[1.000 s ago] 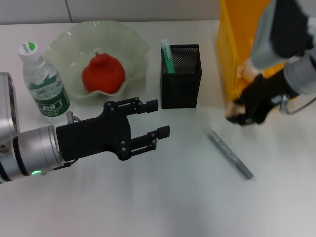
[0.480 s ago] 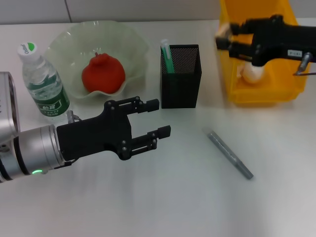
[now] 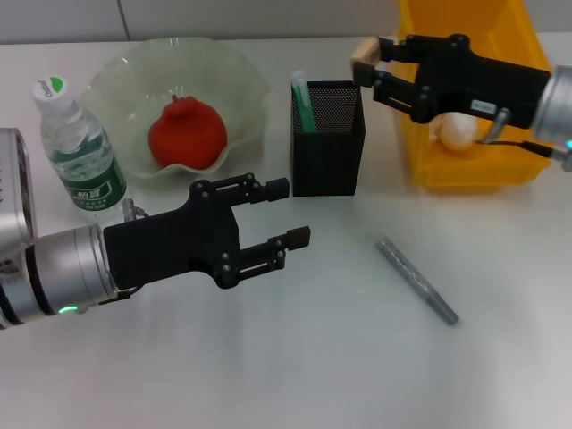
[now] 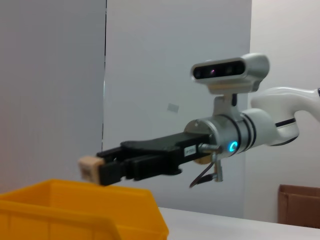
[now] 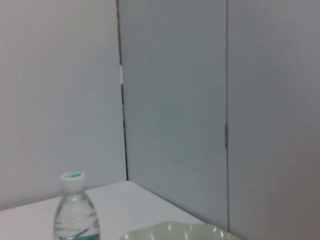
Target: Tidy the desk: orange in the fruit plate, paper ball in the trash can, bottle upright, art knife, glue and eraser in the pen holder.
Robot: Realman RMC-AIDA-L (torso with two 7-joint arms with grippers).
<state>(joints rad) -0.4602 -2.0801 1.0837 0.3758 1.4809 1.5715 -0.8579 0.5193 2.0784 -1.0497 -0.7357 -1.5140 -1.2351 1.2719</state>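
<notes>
Right hand (image 3: 365, 74): clamped on the eraser (image 3: 363, 51), carried within the last second from beside the yellow bin (image 3: 429, 174) to just short of the pen holder (image 3: 327, 138); drop likely next. Left hand (image 3: 281, 213): fingers spread, holding nothing, unmoved above the bench (image 3: 286, 357). Orange (image 3: 186, 134) in plate (image 3: 241, 76); bottle (image 3: 79, 150) upright; knife (image 3: 416, 279) on bench.

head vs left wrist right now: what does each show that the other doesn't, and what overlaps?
Head view only: the left claw open over the desk, bottle upright, orange in the fruit plate, pen holder, art knife lying on the desk, paper ball in the bin.

Left wrist view only: the room wall and the camera above the right wrist.

Both: the right claw shut on the eraser, beside the yellow trash can.
</notes>
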